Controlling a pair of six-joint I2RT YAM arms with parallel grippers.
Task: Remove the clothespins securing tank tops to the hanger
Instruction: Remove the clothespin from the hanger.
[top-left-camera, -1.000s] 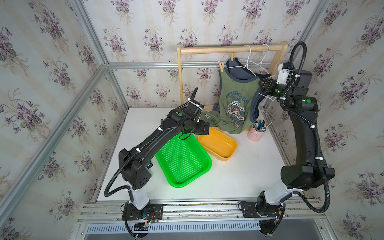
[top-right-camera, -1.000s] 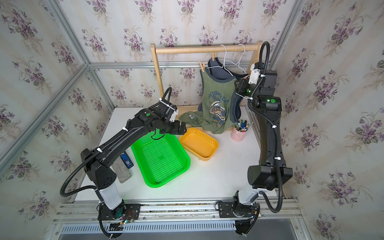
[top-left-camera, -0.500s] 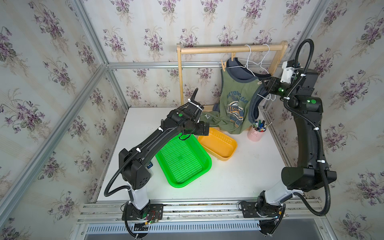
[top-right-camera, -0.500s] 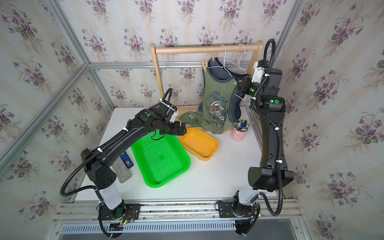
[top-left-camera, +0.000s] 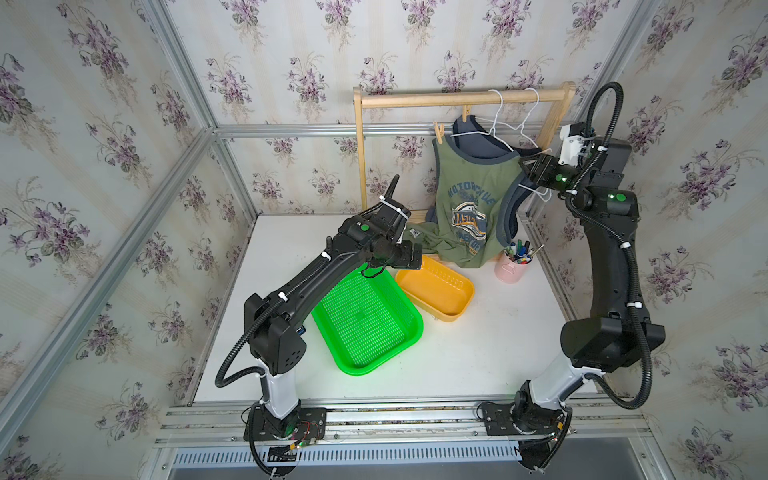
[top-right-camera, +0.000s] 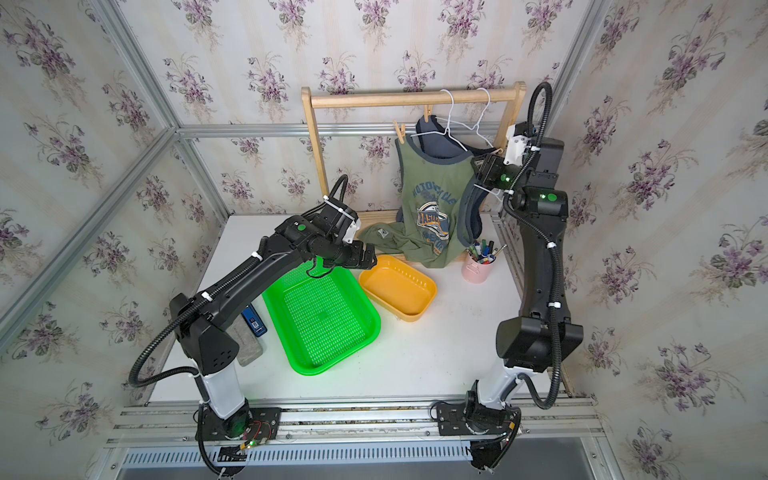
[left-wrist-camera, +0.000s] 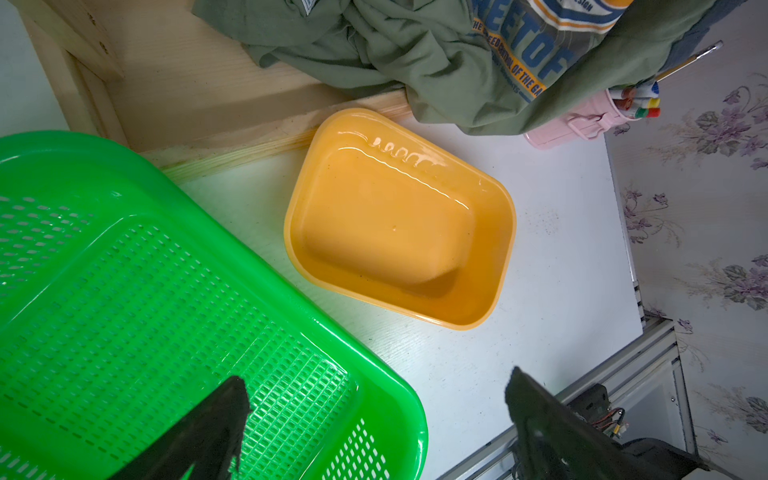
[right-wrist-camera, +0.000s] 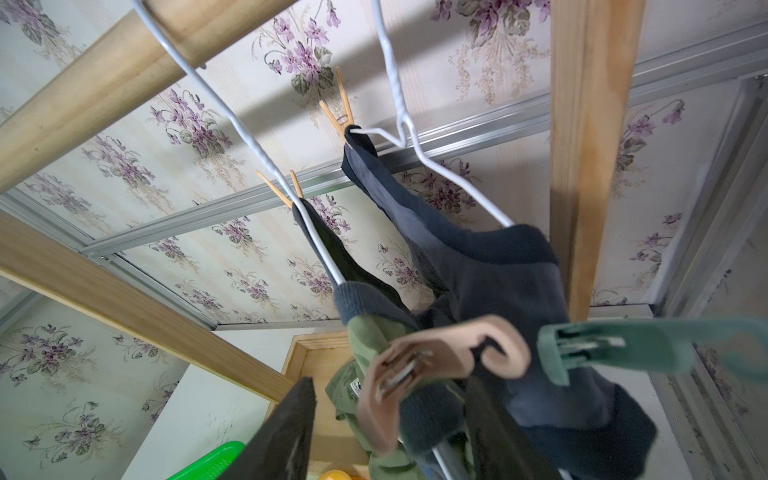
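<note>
Fingers of the left gripper stand wide and empty, hovering above the table between the green tray and the orange tub. Two wooden pegs pin the left straps of the olive tank top and slate-blue tank top to their wire hangers. Further right, the right gripper brackets a tan peg, jaws part-way apart; contact cannot be confirmed. A mint-green peg sits just beside. Recommendation: squeeze the handle ends fully so the mouth opens, then withdraw along the peg's axis; a sideways pull would likely swing the hanger and drag the strap.
</note>
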